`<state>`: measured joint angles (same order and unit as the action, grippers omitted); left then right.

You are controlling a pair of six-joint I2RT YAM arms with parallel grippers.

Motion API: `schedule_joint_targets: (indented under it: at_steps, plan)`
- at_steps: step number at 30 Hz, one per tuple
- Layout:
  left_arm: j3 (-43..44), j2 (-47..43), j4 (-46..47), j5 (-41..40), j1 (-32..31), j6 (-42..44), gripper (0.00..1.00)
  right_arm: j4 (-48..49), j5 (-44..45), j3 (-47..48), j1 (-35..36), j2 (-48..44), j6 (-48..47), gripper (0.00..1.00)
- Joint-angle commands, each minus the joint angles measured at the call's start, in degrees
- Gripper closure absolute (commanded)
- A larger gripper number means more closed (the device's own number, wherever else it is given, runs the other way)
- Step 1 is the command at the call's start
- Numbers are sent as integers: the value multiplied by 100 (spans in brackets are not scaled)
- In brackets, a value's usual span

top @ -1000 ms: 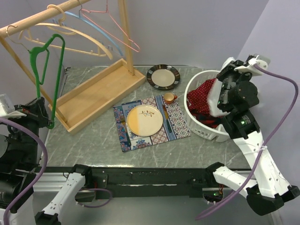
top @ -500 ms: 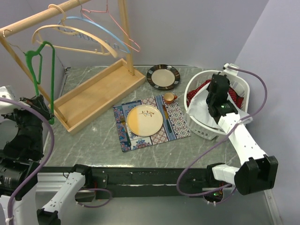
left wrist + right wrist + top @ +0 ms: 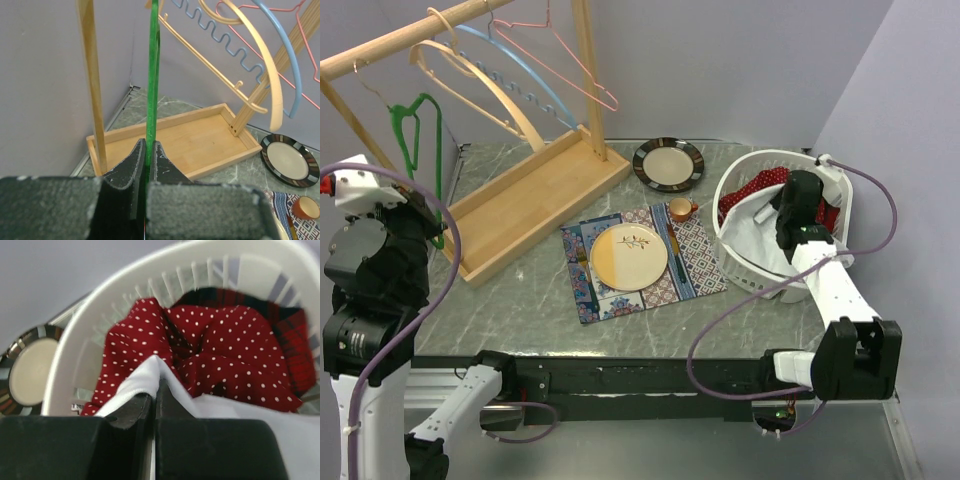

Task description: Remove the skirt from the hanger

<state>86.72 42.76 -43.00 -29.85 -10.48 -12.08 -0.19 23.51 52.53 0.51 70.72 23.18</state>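
Note:
A bare green hanger (image 3: 418,150) hangs at the left end of the wooden rail (image 3: 380,50). My left gripper (image 3: 148,146) is shut on the lower part of the green hanger (image 3: 152,75), which runs straight up between the jaws. The white skirt (image 3: 756,233) lies in the white laundry basket (image 3: 740,272) at the right, off the hanger. My right gripper (image 3: 156,389) is down in the basket (image 3: 100,305), shut on a fold of the white skirt (image 3: 142,380). A red polka-dot cloth (image 3: 220,350) lies under and behind that fold.
A wooden rack with a tray base (image 3: 535,200) holds a wooden hanger (image 3: 490,90), a blue one (image 3: 535,85) and a pink one (image 3: 575,60). A placemat (image 3: 690,250) bears a plate (image 3: 628,256). An orange cup (image 3: 680,208) and a dark-rimmed plate (image 3: 668,164) stand behind it.
My right arm has come down from above the basket into it with the white skirt. My left arm has sunk a little and moved toward the rack with the green hanger. The other hangers swing.

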Motion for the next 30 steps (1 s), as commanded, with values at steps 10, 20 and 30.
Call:
schedule_joint_targets:
  at_steps: [10, 20, 30]
  plan:
    - [495, 408, 451, -381, 20, 188, 99, 722, -2896, 855, -236, -13, 732, 100]
    - [575, 505, 372, -303, 20, 144, 99, -148, -727, 557, -868, -76, 451, 100]
    - [372, 513, 539, -329, 20, 223, 99, -1175, -119, 688, -913, 109, 442, 42]
